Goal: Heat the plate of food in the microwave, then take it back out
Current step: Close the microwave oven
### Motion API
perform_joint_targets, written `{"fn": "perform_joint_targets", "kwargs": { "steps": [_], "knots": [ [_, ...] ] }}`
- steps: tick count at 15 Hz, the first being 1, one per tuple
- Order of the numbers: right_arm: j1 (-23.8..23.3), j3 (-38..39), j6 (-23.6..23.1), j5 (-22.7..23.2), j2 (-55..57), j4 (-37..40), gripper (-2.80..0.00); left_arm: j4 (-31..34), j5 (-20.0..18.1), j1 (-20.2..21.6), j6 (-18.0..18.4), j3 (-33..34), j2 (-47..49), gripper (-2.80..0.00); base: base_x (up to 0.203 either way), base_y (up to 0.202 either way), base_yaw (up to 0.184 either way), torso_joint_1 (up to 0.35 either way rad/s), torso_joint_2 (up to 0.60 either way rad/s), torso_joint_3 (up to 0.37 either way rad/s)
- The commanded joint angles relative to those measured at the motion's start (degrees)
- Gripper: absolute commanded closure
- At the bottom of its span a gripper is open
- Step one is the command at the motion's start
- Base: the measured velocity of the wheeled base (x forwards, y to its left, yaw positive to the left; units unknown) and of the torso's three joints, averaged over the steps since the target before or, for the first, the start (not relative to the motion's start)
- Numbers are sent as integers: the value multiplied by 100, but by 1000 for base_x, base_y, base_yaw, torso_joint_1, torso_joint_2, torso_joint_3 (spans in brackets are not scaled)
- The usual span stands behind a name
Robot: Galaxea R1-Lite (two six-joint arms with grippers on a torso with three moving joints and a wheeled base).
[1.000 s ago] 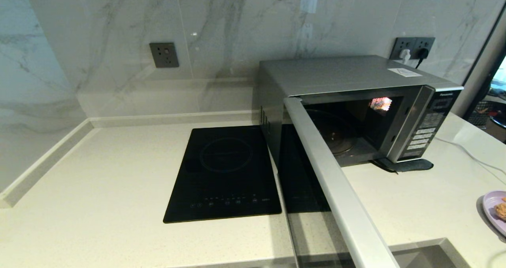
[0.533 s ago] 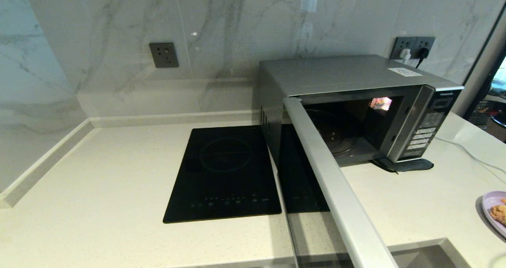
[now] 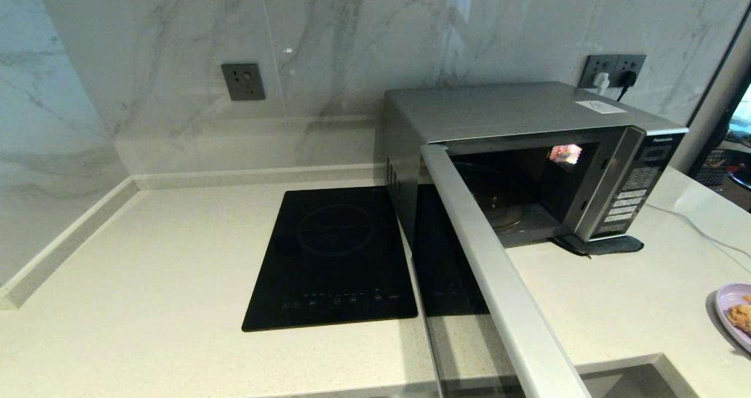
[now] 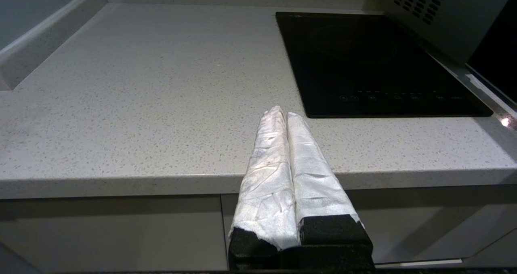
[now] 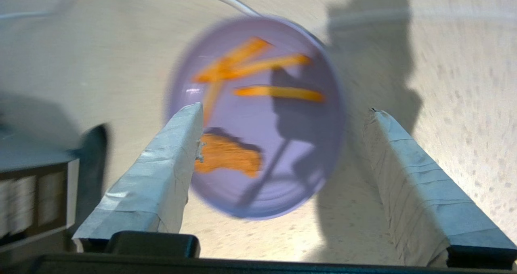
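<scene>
Reach for the plate of food (image 5: 258, 116) — microwave (image 3: 528, 151) door already open.
Right gripper (image 5: 282, 112) hovers over it on the counter, jaws spread wide and empty; next, close on the rim. Left gripper (image 4: 282, 116) parked, fingers together.

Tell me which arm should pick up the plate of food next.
Right. The right gripper hangs open directly above the plate of food, on the counter right of the microwave, whose door stands open. The left gripper is shut at the counter's front edge, in front of the hob.

Bright, uneven light — right wrist view motion-blurred, hard shadows.
</scene>
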Motion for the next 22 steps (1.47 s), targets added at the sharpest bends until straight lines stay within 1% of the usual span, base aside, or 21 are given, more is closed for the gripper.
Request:
{"fn": "perform_joint_targets", "kwargs": {
  "steps": [1,2,4,5,7,10,12,13,14,15,17,20,22],
  "knots": [
    [256,-90,-262,236,-1108,-9,-280,-2,3,1,-3,0,4,0,0,0,0,0,0,0],
    [617,-229,-390,292,-1307,-4,-280,-2,3,1,-3,0,4,0,0,0,0,0,0,0],
    [1336,-845,-488,270,-1575,77,-280,-2,3,1,-3,0,4,0,0,0,0,0,0,0],
    [1704,-1214,-496,105,-1626,225,0,-2,3,1,-3,0,4,0,0,0,0,0,0,0],
    [2488,-2068,-362,-463,-1625,706,0,-2,3,1,-3,0,4,0,0,0,0,0,0,0],
    [3734,-3262,-86,-1262,-1448,1151,0,-2,3,1,-3,0,4,0,0,0,0,0,0,0],
    [4680,-4425,340,-1994,-1208,1810,0,-2,3,1,-3,0,4,0,0,0,0,0,0,0],
    [5237,-4962,598,-2336,-1080,2239,0,-2,3,1,-3,0,4,0,0,0,0,0,0,0],
    [5836,-5304,806,-2687,-987,2580,0,-2,3,1,-3,0,4,0,0,0,0,0,0,0],
    [6376,-5406,975,-2974,-943,2838,0,-2,3,1,-3,0,4,0,0,0,0,0,0,0],
    [7254,-5470,1346,-3284,-980,3402,0,-2,3,1,-3,0,4,0,0,0,0,0,0,0],
    [8433,-5498,1796,-3403,-1167,4026,0,-2,3,1,-3,0,4,0,0,0,0,0,0,0],
    [9254,-5502,1912,-3418,-1324,4328,0,-2,3,1,-3,0,4,0,0,0,0,0,0,0]
  ]
}}
